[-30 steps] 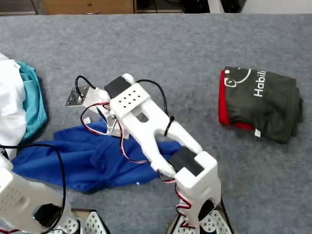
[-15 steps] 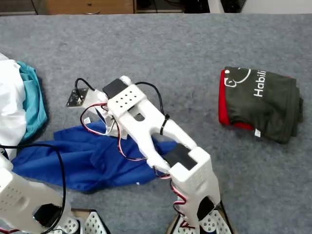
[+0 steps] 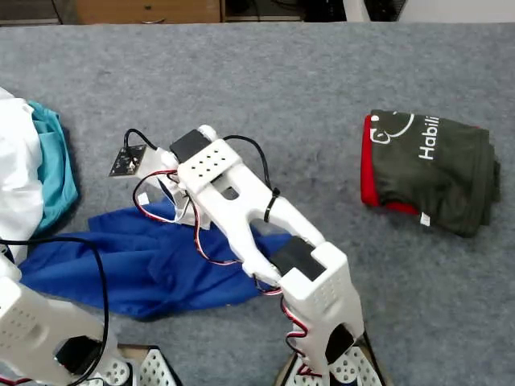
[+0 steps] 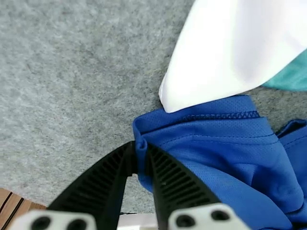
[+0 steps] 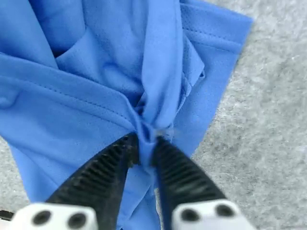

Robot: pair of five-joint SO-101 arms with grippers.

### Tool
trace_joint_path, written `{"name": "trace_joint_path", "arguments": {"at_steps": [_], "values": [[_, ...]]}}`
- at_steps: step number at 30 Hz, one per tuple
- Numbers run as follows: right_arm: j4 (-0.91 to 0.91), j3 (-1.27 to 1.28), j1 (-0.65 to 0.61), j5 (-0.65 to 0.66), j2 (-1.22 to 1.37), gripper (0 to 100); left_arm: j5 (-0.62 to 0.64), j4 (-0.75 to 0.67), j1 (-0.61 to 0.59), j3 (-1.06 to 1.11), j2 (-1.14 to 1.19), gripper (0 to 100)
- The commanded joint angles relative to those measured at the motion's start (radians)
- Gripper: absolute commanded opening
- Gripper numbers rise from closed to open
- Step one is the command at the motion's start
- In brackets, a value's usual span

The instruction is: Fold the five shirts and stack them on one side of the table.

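Item: blue shirt [image 3: 153, 269] lies crumpled and unfolded on the near-left part of the table [image 3: 322, 80]. The left gripper [image 4: 139, 149] is clamped on its hem corner, just beside the white shirt [image 4: 230, 43]. The right gripper [image 5: 145, 140] is pinching a bunched ridge mid-fabric.

Rec: you lift both ends evenly and pull apart to flatten before any fold. The right pinch looks multi-layer, so regrip if it twists.

Count: 5 shirts, i.e. 1 blue, 1 white, 1 teal shirt [image 3: 55, 165], and 1 dark grey shirt [image 3: 438, 173] on 1 red shirt [image 3: 368, 181], both folded at the right. 2 arms.
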Motion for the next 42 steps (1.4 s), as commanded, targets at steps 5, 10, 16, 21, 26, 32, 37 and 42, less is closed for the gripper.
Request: {"name": "trace_joint_path", "arguments": {"at_steps": [5, 10, 16, 21, 26, 32, 37, 42], "values": [[-0.006, -0.058, 0.018, -0.006, -0.005, 1.2, -0.008, -0.002, -0.012, 0.0, -0.016, 2], [0.071, -0.191, 0.018, -0.006, -0.005, 1.2, -0.008, -0.002, -0.012, 0.0, -0.016, 2], [0.204, -0.412, 0.018, -0.015, -0.002, 1.2, -0.008, -0.002, -0.012, 0.0, -0.016, 2], [0.242, -0.469, 0.018, -0.006, -0.002, 1.2, -0.008, -0.002, -0.012, 0.0, -0.016, 2], [0.236, -0.47, 0.042, -0.006, -0.001, 1.3, -0.011, -0.002, -0.012, 0.0, -0.016, 2], [0.204, -0.461, 0.111, -0.012, 0.002, 7.1, -0.011, -0.002, -0.012, 0.0, -0.016, 2], [0.129, -0.461, 0.139, -0.012, 0.004, 3.4, -0.009, -0.002, -0.012, 0.0, -0.016, 2], [0.126, -0.46, 0.142, -0.012, 0.077, 3.4, -0.009, 0.0, -0.012, 0.0, -0.016, 2]]}}
